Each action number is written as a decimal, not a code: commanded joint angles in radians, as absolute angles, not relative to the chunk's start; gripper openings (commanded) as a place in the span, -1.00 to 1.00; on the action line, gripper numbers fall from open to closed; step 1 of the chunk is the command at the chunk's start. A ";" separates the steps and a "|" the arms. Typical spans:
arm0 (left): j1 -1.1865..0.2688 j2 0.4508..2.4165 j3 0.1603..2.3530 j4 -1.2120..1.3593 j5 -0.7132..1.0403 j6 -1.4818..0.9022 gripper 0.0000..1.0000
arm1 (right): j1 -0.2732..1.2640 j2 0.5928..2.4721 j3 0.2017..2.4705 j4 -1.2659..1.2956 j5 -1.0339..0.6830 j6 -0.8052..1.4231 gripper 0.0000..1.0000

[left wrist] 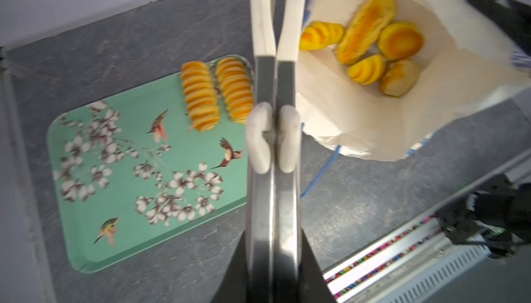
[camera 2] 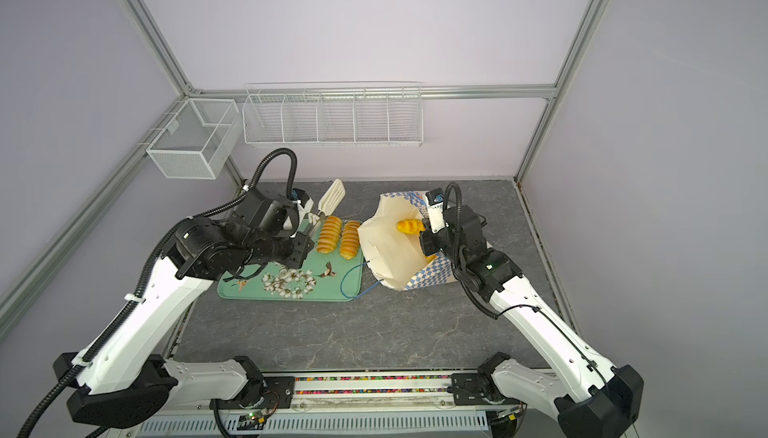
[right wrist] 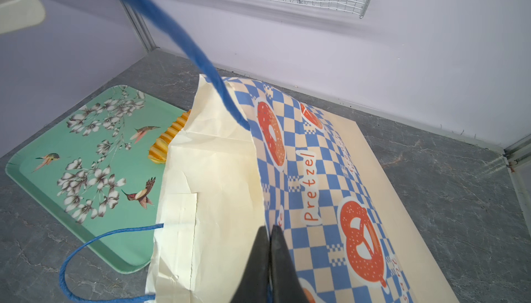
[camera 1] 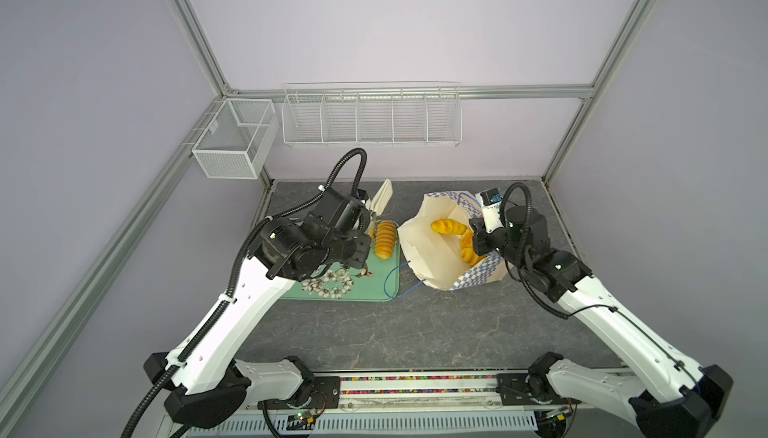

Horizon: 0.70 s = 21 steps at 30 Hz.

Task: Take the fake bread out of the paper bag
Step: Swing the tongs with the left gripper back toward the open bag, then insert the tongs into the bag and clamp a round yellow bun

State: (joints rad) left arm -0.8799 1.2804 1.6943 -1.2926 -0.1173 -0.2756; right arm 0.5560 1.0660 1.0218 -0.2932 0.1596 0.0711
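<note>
Right end effector (right wrist: 270, 231) pinches paper bag (right wrist: 218, 172); left end effector (left wrist: 274, 242) clamps tongs (left wrist: 286, 86); fake bread (left wrist: 365, 28) glossy orange.

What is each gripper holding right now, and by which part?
Left gripper grips closed tongs by their metal arms, tips empty. Right gripper pinches the paper bag at its rim.

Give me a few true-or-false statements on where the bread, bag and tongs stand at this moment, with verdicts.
1. Two ribbed loaves lie on the green tray. True.
2. The paper bag is empty. False: several fake breads lie inside it.
3. The right gripper is shut on the paper bag's rim. True.
4. The tongs carry a bread. False: their tips are together with nothing between them.
</note>
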 commanded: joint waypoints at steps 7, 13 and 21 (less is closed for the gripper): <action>-1.089 1.382 1.477 -0.989 0.089 -0.551 -0.84 | 0.552 0.993 0.936 -0.164 0.140 0.112 -0.86; -1.088 1.483 1.458 -0.901 0.066 -0.716 -0.80 | 0.554 0.979 0.919 -0.143 0.125 0.145 -0.86; -1.066 1.571 1.417 -0.703 0.164 -0.889 -0.64 | 0.555 0.974 0.894 -0.118 0.088 0.160 -0.86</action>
